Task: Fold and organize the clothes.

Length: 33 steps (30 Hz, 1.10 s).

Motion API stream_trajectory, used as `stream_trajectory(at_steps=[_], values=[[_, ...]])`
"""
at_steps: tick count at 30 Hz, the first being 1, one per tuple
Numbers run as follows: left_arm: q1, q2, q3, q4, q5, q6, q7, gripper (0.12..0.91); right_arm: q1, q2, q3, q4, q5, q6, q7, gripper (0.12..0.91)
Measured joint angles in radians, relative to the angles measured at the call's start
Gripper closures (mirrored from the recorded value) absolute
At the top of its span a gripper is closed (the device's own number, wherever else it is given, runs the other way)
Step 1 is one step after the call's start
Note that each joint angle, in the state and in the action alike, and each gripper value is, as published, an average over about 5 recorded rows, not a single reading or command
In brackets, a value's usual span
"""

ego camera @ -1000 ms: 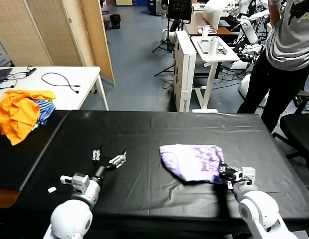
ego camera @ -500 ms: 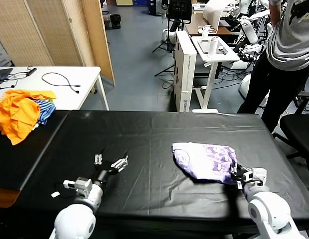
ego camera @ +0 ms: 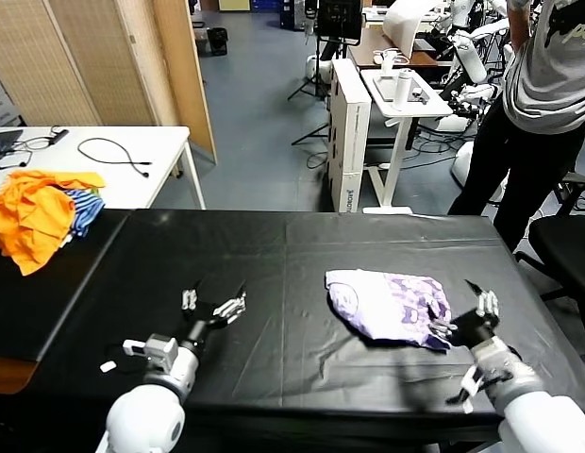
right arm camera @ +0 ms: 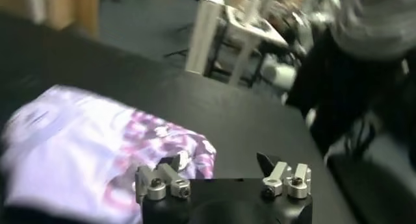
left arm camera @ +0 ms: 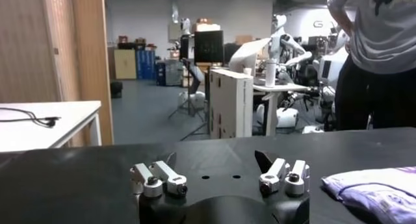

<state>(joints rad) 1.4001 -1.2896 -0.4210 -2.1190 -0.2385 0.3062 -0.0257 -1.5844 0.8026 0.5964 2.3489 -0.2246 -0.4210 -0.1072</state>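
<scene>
While blur smears the T-shirt (right arm camera: 84, 147), right gripper (right arm camera: 221, 178) gapes.

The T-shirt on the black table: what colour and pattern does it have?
The T-shirt is pale lavender with darker purple printed figures; the head view shows it best.

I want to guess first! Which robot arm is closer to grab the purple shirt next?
The right gripper, probably: it sits open right at the T-shirt edge. The left gripper is open too, but farther away.

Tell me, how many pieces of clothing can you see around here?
3 that I can make out: a lavender T-shirt on the black table, plus an orange garment and a striped one heaped at the far left. The heap may hide more.
</scene>
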Motion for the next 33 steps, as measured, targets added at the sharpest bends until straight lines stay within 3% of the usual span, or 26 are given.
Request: stream_trajectory(at_steps=[5,10,17,22,33], values=[[0.006,-0.008,-0.006,-0.003,0.007,0.001,-0.003,0.123,0.014,-0.081,-0.077,-0.010,-0.196,0.144,-0.076,0.118],[0.008,-0.015,-0.008,-0.001,0.013,0.001,-0.005,0.123,0.021,-0.124,-0.142,-0.036,-0.338,0.233,-0.142,0.118],[0.012,-0.018,-0.009,0.005,0.018,0.001,-0.005,0.123,0.055,-0.131,-0.207,-0.098,-0.504,0.294,-0.172,0.118],[0.016,-0.018,-0.012,0.005,0.018,0.001,-0.005,0.123,0.072,-0.129,-0.239,-0.136,-0.567,0.308,-0.189,0.118],[0.024,-0.021,-0.014,0.005,0.020,-0.005,-0.004,0.123,0.105,-0.120,-0.286,-0.203,-0.603,0.309,-0.196,0.118]])
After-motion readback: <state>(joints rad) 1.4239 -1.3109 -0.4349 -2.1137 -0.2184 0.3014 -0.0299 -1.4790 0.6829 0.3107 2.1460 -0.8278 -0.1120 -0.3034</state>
